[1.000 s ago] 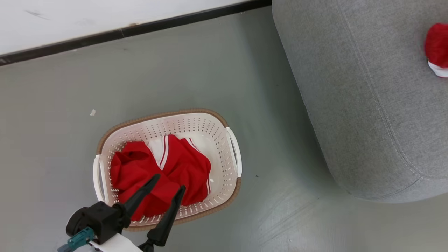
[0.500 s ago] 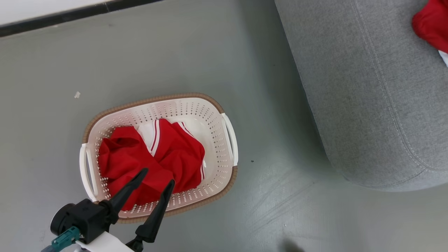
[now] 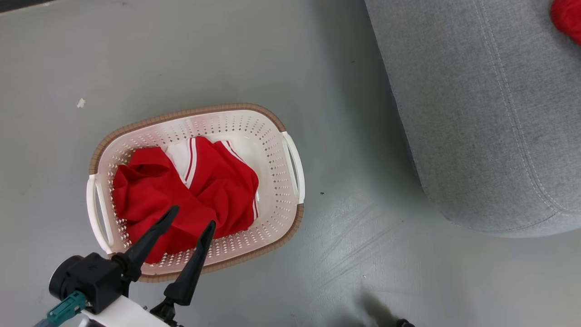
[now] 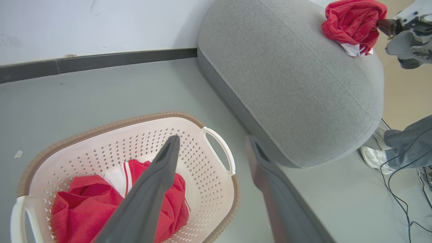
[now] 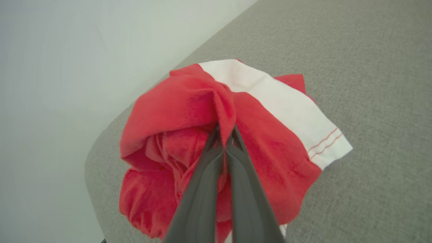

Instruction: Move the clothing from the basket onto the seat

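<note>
The cream basket (image 3: pixel 190 111) stands on the grey floor with crumpled red clothing (image 3: pixel 181 200), white-trimmed, inside it. My left gripper (image 3: pixel 194 216) hovers open above the basket's near side, empty; in the left wrist view its fingers (image 4: pixel 213 140) spread wide over the basket (image 4: pixel 216 152). The grey seat (image 3: pixel 476 113) lies to the right. A second red garment (image 5: pixel 189 111) with a white band rests on the seat, and my right gripper (image 5: pixel 222 131) is shut on a fold of it. This garment (image 4: pixel 351 20) also shows at the seat's far end.
A person's shoe (image 4: pixel 373 157) and trouser leg stand beside the seat's end, with cables (image 4: pixel 405 202) on the floor there. A dark baseboard (image 4: pixel 101 62) runs along the wall behind the basket. A small pale scrap (image 3: pixel 81 103) lies on the floor.
The head camera has tilted, so basket and seat sit higher in the picture, the basket also further left. My left gripper stays open over the basket's near side. The right gripper stays shut.
</note>
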